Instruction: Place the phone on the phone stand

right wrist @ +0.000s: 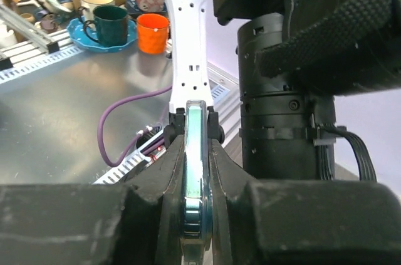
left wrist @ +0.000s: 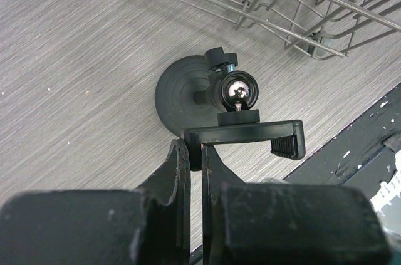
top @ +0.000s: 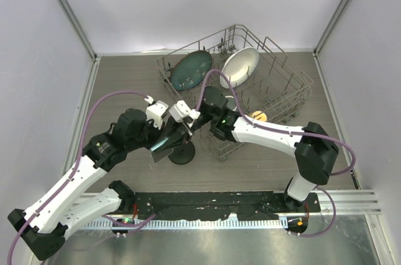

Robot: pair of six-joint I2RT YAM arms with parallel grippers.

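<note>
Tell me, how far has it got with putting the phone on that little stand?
Done: the phone is lifted, pinched edge-on in the right gripper. In hand: the left gripper is shut on the cradle end of the phone stand, apparently steadying it. Left: the cradle looks empty, so the phone has yet to be seated there and released.

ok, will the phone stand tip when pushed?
Probably tippy: the phone stand sits on one small disc base. Its ball joint may let the cradle swing. The left gripper, jaws shut on the cradle end, likely steadies it.
</note>
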